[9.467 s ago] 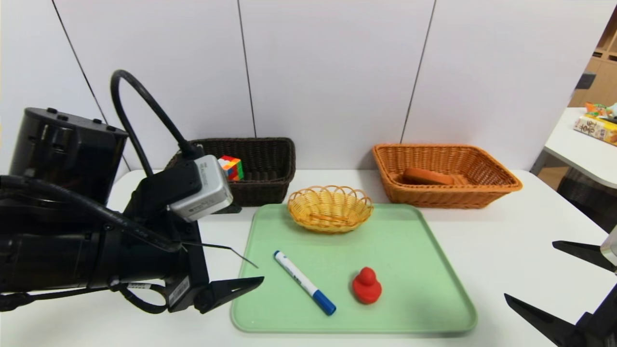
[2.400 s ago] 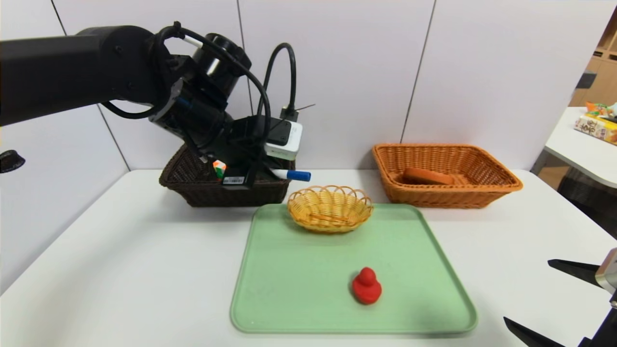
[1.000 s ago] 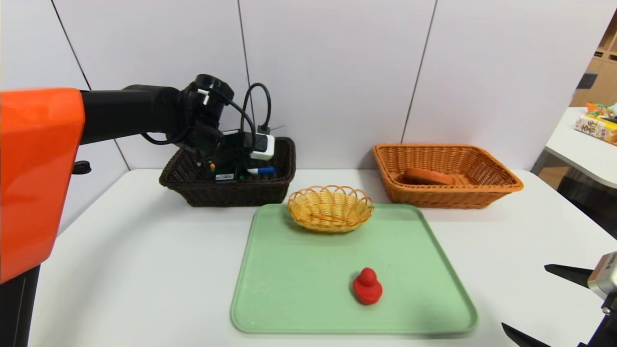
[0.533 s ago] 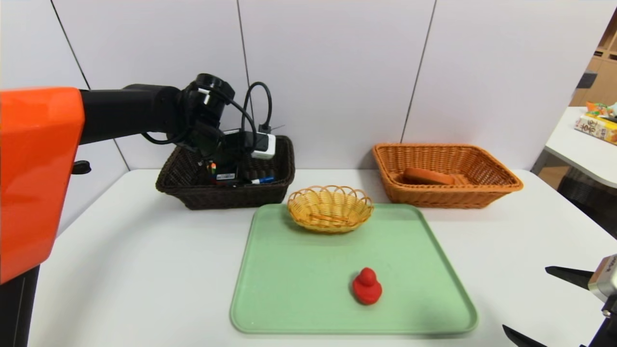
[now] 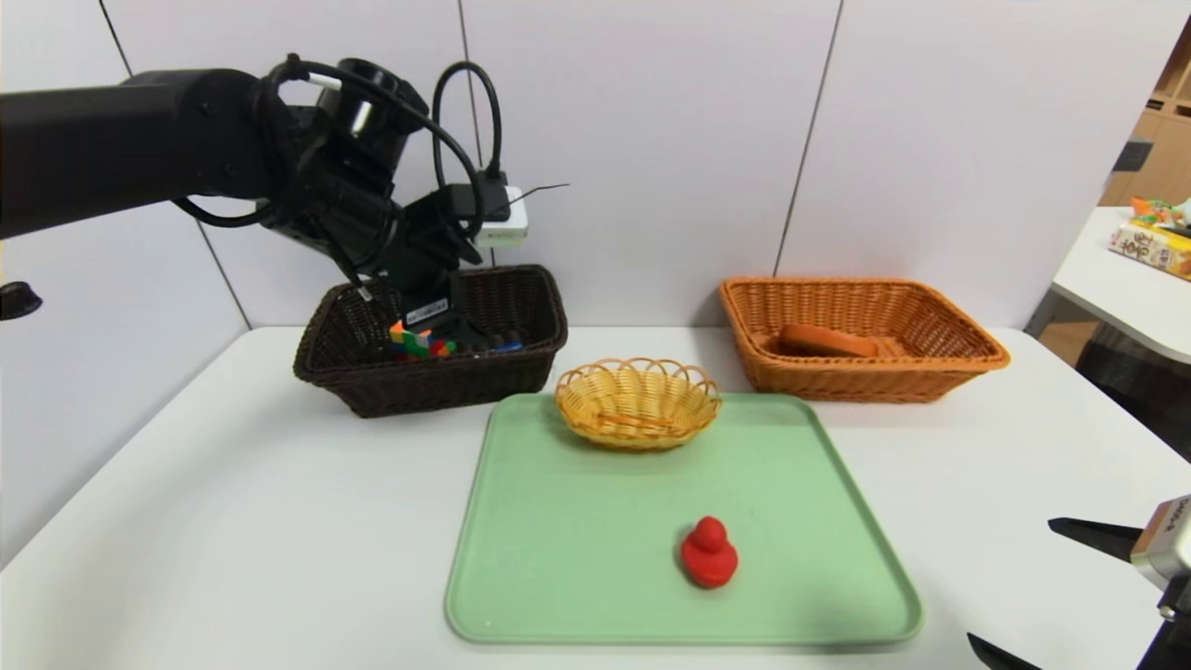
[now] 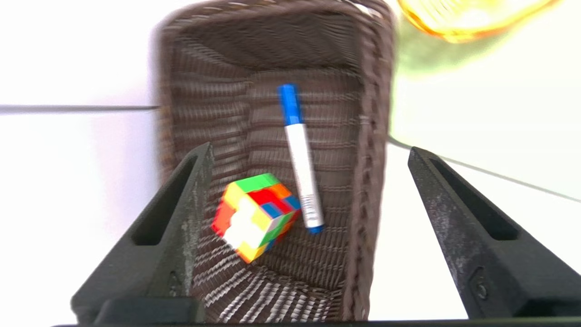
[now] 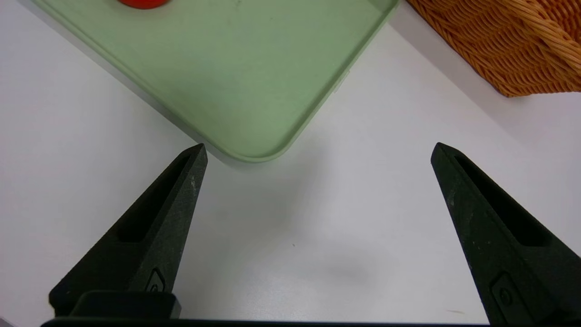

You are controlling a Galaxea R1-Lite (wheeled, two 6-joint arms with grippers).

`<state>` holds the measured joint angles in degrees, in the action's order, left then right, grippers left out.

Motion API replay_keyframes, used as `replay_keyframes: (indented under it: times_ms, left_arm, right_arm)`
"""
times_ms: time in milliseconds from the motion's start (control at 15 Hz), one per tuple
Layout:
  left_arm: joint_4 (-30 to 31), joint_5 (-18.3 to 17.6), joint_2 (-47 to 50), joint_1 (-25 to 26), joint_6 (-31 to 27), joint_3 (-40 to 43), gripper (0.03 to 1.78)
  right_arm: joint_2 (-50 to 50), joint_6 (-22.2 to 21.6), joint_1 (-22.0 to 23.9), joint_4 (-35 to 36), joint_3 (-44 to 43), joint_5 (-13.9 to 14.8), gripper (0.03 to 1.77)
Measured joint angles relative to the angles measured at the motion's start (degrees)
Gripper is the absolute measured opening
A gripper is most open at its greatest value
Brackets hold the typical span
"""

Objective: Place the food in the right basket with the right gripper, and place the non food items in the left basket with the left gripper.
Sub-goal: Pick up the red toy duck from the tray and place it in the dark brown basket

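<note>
Above the dark brown rectangular wicker left basket (image 5: 430,346), our left gripper (image 6: 308,154) hangs with its jaws spread wide and nothing between them. On the basket floor beneath lie the multicoloured plastic puzzle cube (image 6: 255,215) and the white marker with its blue cap (image 6: 300,156), side by side, the marker's tail just beside the cube, both well clear of the fingertips.

The next piece for us, we judge, is the small red rubber duck (image 5: 709,553), sitting alone on the pale green plastic tray (image 5: 558,577), well apart from both grippers. It looks light and soft, likely to squash and perhaps squirt out of a hard pinch; we would take it low across the round body, not the smaller head.

The thick toy slice of bread with its orange-brown crust (image 5: 823,341) lies in the orange-tan rectangular wicker right basket (image 5: 958,363). Our right gripper (image 7: 317,152) is parked low over the white table (image 5: 233,521) off the tray's near right corner, jaws fully parted, holding nothing. A small round yellow scalloped basket (image 5: 638,402) stands at the tray's far edge
</note>
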<state>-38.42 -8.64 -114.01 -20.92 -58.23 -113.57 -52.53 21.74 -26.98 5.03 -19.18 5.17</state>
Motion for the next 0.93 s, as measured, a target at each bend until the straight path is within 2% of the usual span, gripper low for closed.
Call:
replay_keyframes:
  times_ms: [133,333,467,667,800,933]
  left_arm:
    - [3.71,-0.04,1.22,-0.46,1.13,-0.05,1.57]
    - [2.54,0.05,3.89,-0.61,4.99,0.37,1.62]
    - [1.41,0.16,5.99,-1.95,11.33,0.78,1.64]
    - [-1.45,2.26,9.68,-5.97,25.11,2.57,1.66]
    - [-1.34,4.21,13.2,-8.02,31.91,7.39,1.67]
    - [1.8,5.23,17.31,-8.96,35.8,14.59,1.67]
  right_arm:
    - [-0.06,0.17,-0.52,0.0,-0.26,0.0,1.7]
    - [-0.09,0.37,-0.8,0.02,-0.39,0.01,1.7]
    - [0.05,0.23,-0.85,0.0,-0.39,0.09,1.7]
    - [0.49,-0.16,-0.85,0.02,-0.3,0.04,1.7]
    - [0.66,-0.02,-0.88,0.04,-0.39,0.0,1.7]
    - [0.66,-0.11,-1.46,0.11,-0.69,0.0,1.7]
